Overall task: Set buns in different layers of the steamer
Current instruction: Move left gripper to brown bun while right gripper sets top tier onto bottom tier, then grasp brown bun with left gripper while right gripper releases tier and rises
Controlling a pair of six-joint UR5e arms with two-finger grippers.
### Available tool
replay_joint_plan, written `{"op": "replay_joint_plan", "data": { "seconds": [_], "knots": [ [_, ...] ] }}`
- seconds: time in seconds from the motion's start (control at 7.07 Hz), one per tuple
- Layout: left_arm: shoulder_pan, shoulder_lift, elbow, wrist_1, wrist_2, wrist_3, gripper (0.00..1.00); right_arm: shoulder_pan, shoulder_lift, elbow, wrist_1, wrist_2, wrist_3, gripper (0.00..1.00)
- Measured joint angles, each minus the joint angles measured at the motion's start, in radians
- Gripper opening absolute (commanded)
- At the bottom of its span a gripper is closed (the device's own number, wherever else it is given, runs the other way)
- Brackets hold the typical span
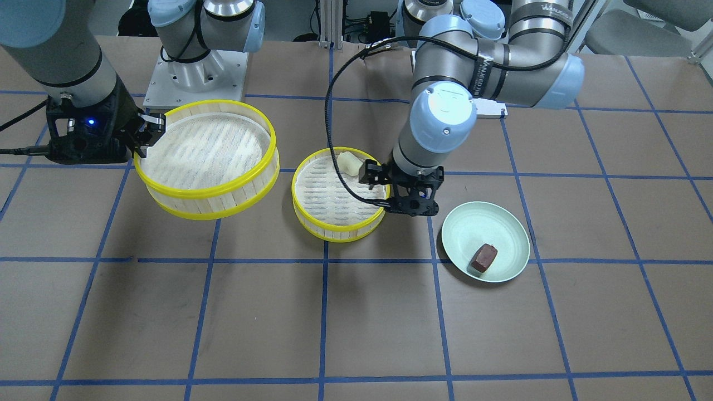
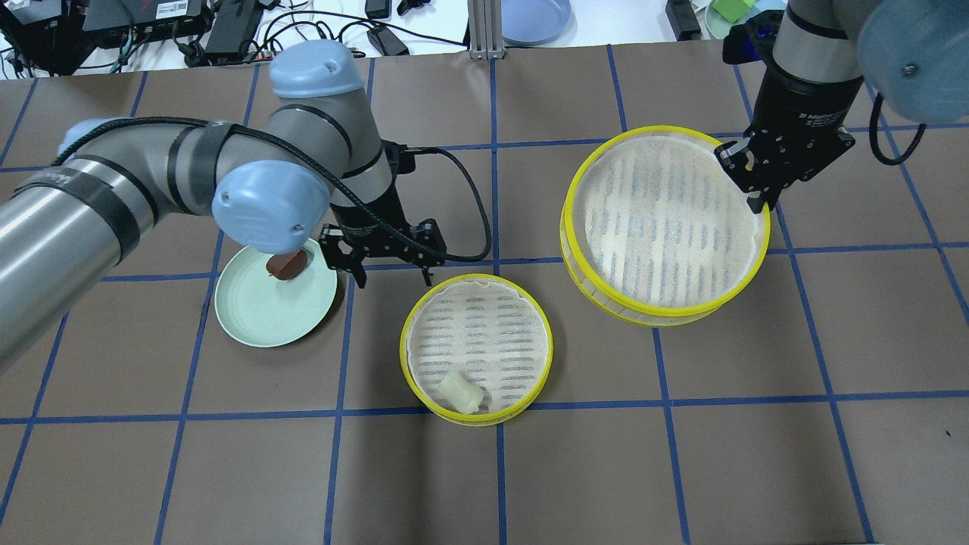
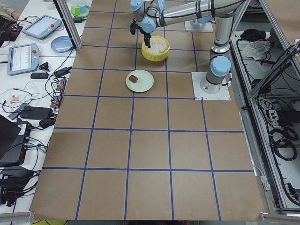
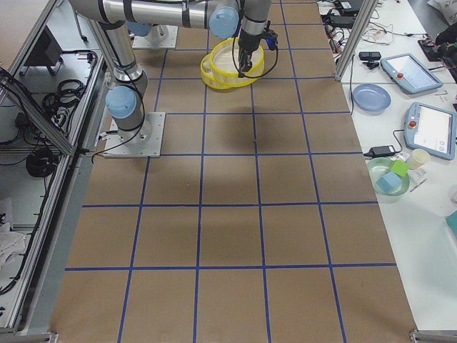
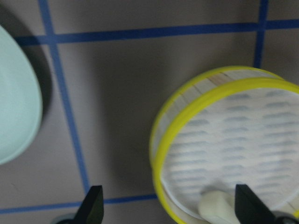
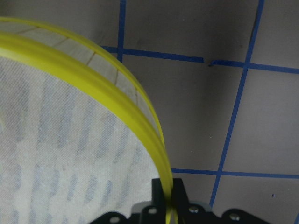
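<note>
Table [image 1: 356,334]: we have right gripper [image 2: 759,198] pinching raised tier [image 2: 658,227] by its rim; left gripper [image 2: 394,277] jaws spread; white bun [image 2: 462,393] in other tier [image 2: 477,333].

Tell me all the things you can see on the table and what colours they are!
standing steamer tier: one, yellow rim and whitish floor, on the middle of the table.
lifted steamer tier: one, same colours, held tilted above the table on the robot's right.
white bun: one, cream, inside the standing steamer tier near its rim.
brown bun: one, reddish-brown, on the plate.
plate: one, pale green, on the robot's left of the standing steamer tier.
table: one, brown with blue grid lines.
left gripper: one, black, open, between plate and standing steamer tier.
right gripper: one, black, shut on the lifted steamer tier's rim.
</note>
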Motion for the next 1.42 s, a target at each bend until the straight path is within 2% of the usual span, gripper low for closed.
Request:
{"op": "replay_joint_plan", "data": {
  "seconds": [0.28, 0.57, 0.99, 1.42],
  "knots": [
    [0.199, -0.015, 0.012, 0.037, 0.037, 0.316, 1.0, 0.142, 0.047, 0.018, -0.01, -0.003, 0.135, 0.0],
    [0.286, -0.068, 0.021, 0.117, 0.043, 0.515, 1.0, 0.307, 0.137, 0.031, -0.048, -0.002, 0.288, 0.0],
    [0.303, -0.191, 0.007, 0.276, 0.044, 0.563, 1.0, 0.446, 0.274, 0.036, -0.147, 0.004, 0.377, 0.0],
    [0.305, -0.214, -0.036, 0.259, 0.038, 0.557, 1.0, 0.463, 0.296, 0.042, -0.165, 0.001, 0.384, 0.0]
  ]
}}
